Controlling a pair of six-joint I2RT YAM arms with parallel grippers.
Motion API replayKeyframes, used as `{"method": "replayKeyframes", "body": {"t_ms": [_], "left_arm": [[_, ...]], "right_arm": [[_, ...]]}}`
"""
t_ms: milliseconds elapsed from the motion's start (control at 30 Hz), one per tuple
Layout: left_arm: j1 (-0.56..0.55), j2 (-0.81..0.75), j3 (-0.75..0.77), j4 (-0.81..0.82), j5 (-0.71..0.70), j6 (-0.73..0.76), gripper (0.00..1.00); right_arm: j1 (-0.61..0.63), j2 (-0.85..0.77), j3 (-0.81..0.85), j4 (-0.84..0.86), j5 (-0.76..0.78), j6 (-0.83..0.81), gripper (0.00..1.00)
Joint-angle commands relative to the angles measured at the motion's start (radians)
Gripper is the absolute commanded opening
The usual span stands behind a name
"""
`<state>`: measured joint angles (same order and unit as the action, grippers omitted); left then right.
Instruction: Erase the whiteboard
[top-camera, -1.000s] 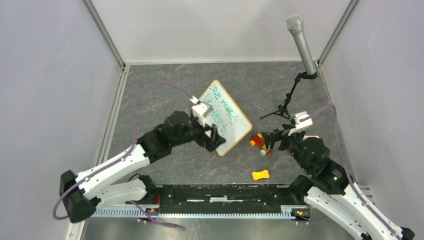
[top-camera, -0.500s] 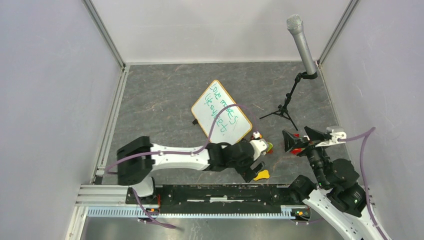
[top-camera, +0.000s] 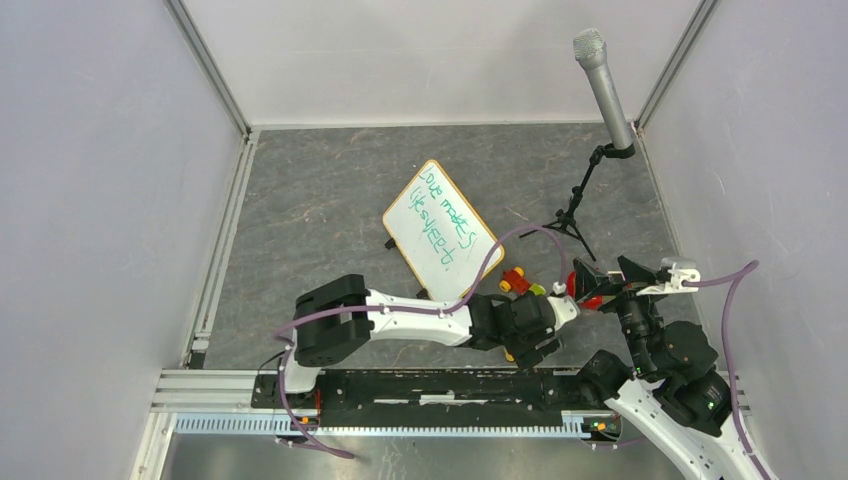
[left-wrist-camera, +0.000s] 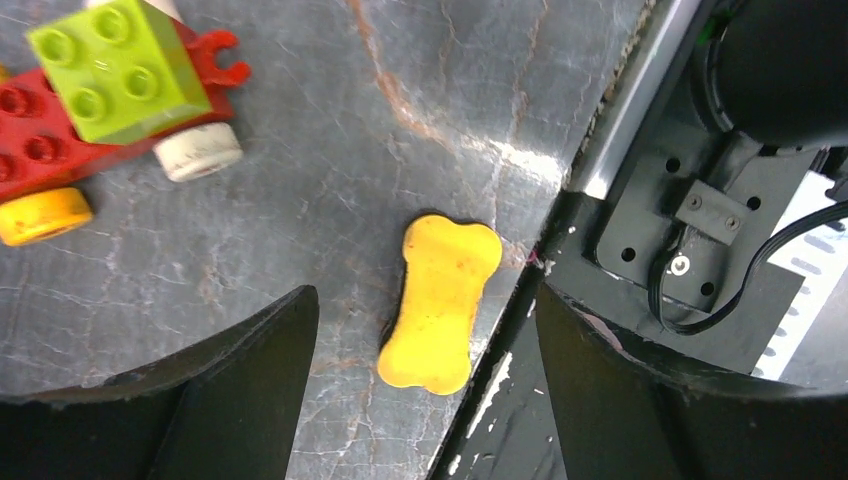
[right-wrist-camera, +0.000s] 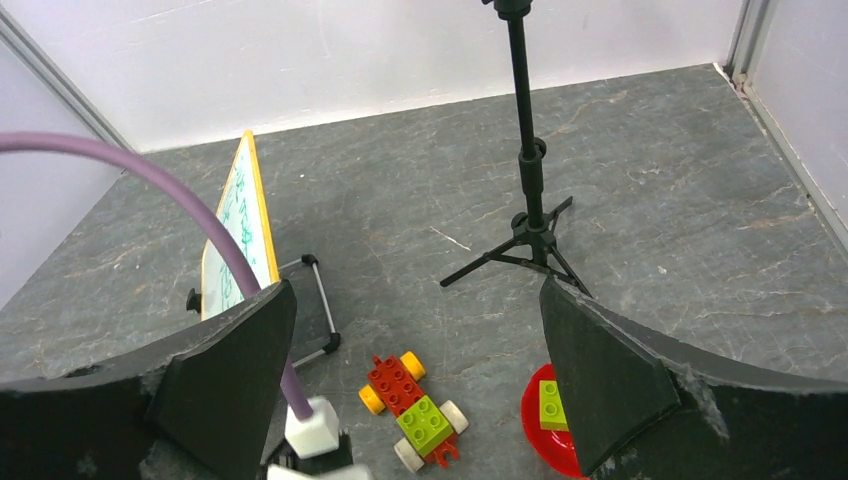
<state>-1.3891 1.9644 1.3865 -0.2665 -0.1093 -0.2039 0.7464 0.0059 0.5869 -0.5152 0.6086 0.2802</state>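
Observation:
The whiteboard (top-camera: 443, 228) stands tilted on black wire feet mid-table, with green handwriting on it; the right wrist view shows it edge-on (right-wrist-camera: 236, 228). My left gripper (top-camera: 526, 350) is open and low near the front edge, far from the board. Its jaws stand on either side of a yellow bone-shaped piece (left-wrist-camera: 440, 302) lying on the floor, without touching it. My right gripper (top-camera: 605, 278) is open and empty, raised at the right and facing the board from a distance.
A red and green brick car (top-camera: 517, 283) lies between the grippers. A red dish (right-wrist-camera: 540, 415) holds a green brick. A microphone stand (top-camera: 575, 205) stands at the back right. The black base rail (left-wrist-camera: 640, 240) runs right beside the yellow piece.
My left arm has swung from the whiteboard down to the front right, over the yellow piece. My right gripper has pulled back right from the brick car.

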Motion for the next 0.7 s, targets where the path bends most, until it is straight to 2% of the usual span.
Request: {"method": "replayKeyframes", "body": {"t_ms": [0, 167, 300, 567, 667], "left_arm": [[-0.022, 0.027, 0.027, -0.023, -0.044, 0.052, 0.83], [-0.024, 0.054, 0.017, -0.013, -0.049, 0.056, 0.76], [-0.025, 0.066, 0.02, -0.02, -0.078, 0.064, 0.65], [-0.029, 0.058, -0.008, -0.017, -0.098, 0.035, 0.64], [-0.031, 0.051, -0.017, -0.015, -0.129, 0.025, 0.54]], "right_arm": [[0.006, -0.15, -0.002, 0.008, 0.038, 0.019, 0.98], [0.005, -0.152, -0.003, 0.006, 0.044, 0.019, 0.98], [0.005, -0.155, -0.009, 0.009, 0.041, 0.023, 0.98], [0.005, -0.136, -0.01, 0.011, 0.033, 0.019, 0.98], [0.005, -0.136, -0.012, 0.014, 0.036, 0.02, 0.98]]}}
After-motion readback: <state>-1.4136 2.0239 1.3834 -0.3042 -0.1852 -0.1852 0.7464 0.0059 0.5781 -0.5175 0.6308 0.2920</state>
